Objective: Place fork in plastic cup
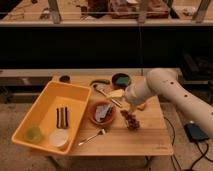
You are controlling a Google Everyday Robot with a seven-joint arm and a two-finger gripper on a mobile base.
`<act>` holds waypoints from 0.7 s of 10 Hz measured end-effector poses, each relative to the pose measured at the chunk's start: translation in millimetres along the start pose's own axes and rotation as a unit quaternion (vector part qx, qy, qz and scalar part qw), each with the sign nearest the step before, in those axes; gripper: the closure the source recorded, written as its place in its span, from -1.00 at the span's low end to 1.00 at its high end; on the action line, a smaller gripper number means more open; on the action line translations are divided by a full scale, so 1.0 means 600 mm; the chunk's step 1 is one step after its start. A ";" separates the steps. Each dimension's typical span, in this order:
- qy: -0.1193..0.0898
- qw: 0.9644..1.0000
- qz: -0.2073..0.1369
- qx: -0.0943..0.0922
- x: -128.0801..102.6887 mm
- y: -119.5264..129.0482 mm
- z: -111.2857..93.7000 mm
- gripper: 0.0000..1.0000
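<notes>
one table (150, 136) bore one yellow bin (70, 86), two cups (the plastic cup (33, 133) and a cream cup (59, 138)), one brown bowl (93, 115), one fork (92, 136) and one long utensil (106, 94), and one gripper (131, 107) hung just right of the bowl.

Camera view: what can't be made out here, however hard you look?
- Gripper, well above the table right of the brown bowl: the arm's own wrist covers it.
- Grey thing in the brown bowl: too small to identify.
- Plastic cup in the yellow bin: its inside cannot be seen.
- Fork: prongs too small to count.
</notes>
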 end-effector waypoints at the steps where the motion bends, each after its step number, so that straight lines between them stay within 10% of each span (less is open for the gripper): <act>1: -0.003 1.000 -0.012 0.007 -0.002 -0.003 0.001 -0.60; 2: -0.025 0.998 -0.043 0.029 -0.008 -0.007 0.002 -0.60; 4: -0.083 0.983 -0.131 0.096 -0.018 -0.008 0.003 -0.60; 7: -0.133 0.942 -0.240 0.192 -0.029 -0.008 0.000 -0.60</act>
